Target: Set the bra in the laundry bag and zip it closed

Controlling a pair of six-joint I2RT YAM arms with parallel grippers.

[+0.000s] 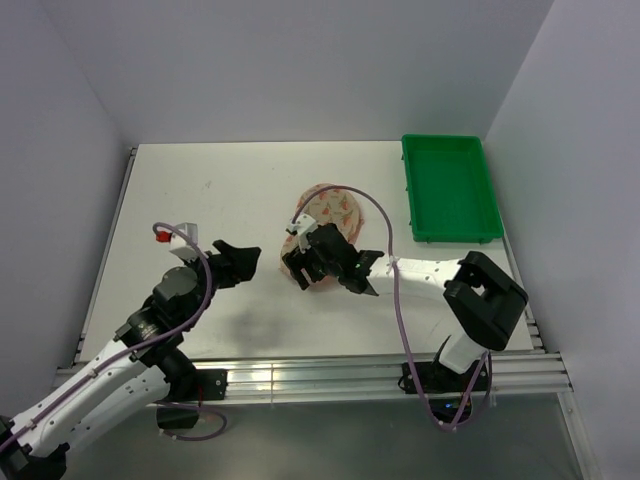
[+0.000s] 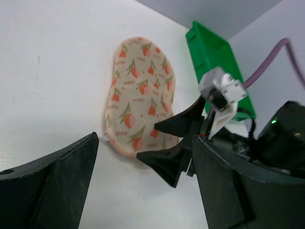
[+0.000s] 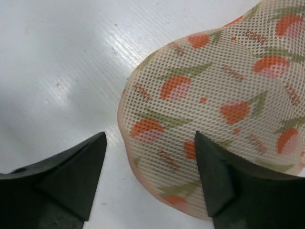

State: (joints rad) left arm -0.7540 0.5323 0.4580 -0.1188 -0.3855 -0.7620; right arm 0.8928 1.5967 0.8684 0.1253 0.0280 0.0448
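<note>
Laundry bag (image 2: pixel 140 102): tulip print, lettering illegible

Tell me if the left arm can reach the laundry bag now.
Probably yes: bare table lies between the open left gripper and the left edge of the laundry bag. The right gripper straddles its near end, crowding that part.

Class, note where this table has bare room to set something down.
Free: the wide table stretch left of the laundry bag, back to the far edge; a narrow strip between bag and green tray. Crowded: the bag's near end, where right gripper hovers.
</note>
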